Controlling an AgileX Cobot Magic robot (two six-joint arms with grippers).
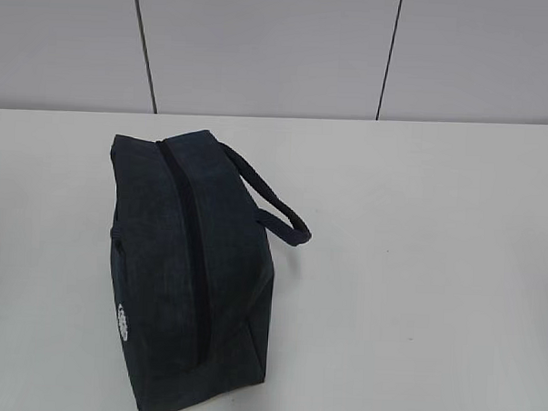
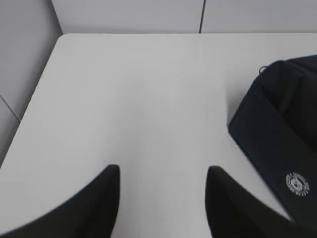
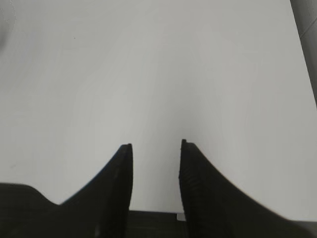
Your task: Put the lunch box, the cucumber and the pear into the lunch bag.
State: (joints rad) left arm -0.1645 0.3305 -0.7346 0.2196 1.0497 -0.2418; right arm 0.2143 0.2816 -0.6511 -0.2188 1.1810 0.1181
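**Lunch bag stands zipped on the white table, both grippers apart from it**

You are looking at the lunch bag [image 1: 185, 274], a boxy dark navy fabric bag, standing on the white table [image 1: 417, 266] left of centre in the exterior view. Its dark zipper line [image 1: 183, 247] runs the length of the top panel and appears drawn shut. One looped strap handle [image 1: 278, 210] sticks out to the bag's right, its end held clear of the tabletop. A small white round logo [image 1: 122, 322] shows on the bag's left face, low toward the near end. Behind the table, a pale panelled wall [image 1: 263, 50] is split by two dark seams.

From your left wrist view, the left gripper [image 2: 162, 171] hangs over bare tabletop with its jaws partly open and nothing between them. The bag sits just to its right, not touching either finger, with the logo facing the camera at the lower right edge.

From your right wrist view, the right gripper [image 3: 156, 145] also hangs over bare table. Its jaws are parted by a narrower gap, and nothing lies in it.

Neither arm appears in the exterior view. The lunch box, cucumber and pear cannot be seen in any view.
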